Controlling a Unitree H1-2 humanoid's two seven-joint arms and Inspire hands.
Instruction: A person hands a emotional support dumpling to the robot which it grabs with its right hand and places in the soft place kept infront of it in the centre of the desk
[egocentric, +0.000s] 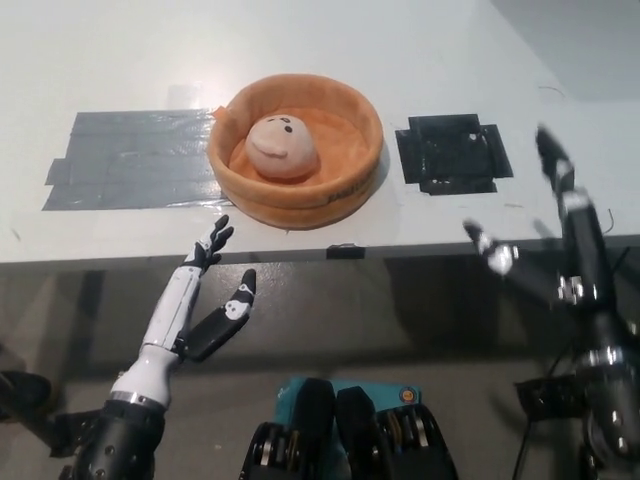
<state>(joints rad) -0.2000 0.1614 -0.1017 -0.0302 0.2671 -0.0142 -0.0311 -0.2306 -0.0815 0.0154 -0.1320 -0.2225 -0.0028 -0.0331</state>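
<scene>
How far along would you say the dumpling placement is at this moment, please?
Done: the dumpling lies inside the orange soft basket at the desk's centre. In hand: nothing; the right hand is open, off the basket, at the desk's right edge. The left hand rests open below the front edge. Left: seemingly only bringing the right arm to rest.

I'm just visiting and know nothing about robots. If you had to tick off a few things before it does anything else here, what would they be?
1. Dumpling lies inside the orange bed: ok.
2. Bed sits fully on the desk, near its front edge: ok.
3. Right hand holds nothing, fingers spread: ok.
4. Right hand is clear of the bed, off to the right by the desk's edge: ok.
5. Left hand rests open below the desk edge: ok.
6. Dumpling sits steady, won't roll: cannot tell.
</scene>
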